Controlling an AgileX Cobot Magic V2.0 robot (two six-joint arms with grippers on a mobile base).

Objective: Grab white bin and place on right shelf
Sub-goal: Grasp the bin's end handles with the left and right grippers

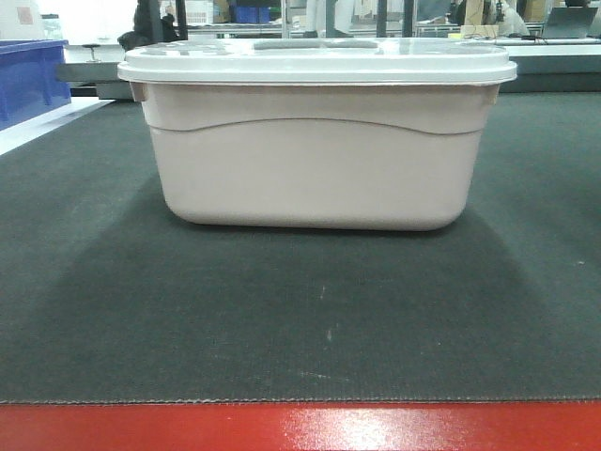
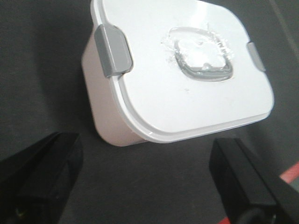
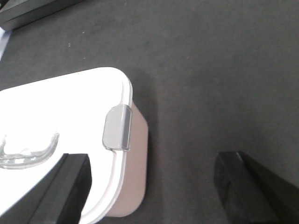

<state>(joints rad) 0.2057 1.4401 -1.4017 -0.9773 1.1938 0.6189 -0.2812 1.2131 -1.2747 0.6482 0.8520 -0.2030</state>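
Observation:
The white bin (image 1: 310, 160) stands upright on the dark mat (image 1: 282, 319), its whiter lid closed and a grey handle inset on top. In the left wrist view the white bin (image 2: 187, 79) lies ahead of my left gripper (image 2: 147, 154), which is open over bare mat, just short of the tub's near corner. My right gripper (image 3: 152, 165) is open and straddles the bin's (image 3: 56, 107) end edge: one finger (image 3: 70, 186) hovers over the lid, the other (image 3: 243, 186) over the mat. Neither gripper touches it. The right shelf is out of view.
A blue open bin (image 1: 28, 75) sits at the far left of the table. The red table frame (image 1: 300, 427) runs along the near edge. Grey latches (image 2: 112, 50) (image 3: 117, 127) clip the lid at both ends. Workshop clutter fills the background.

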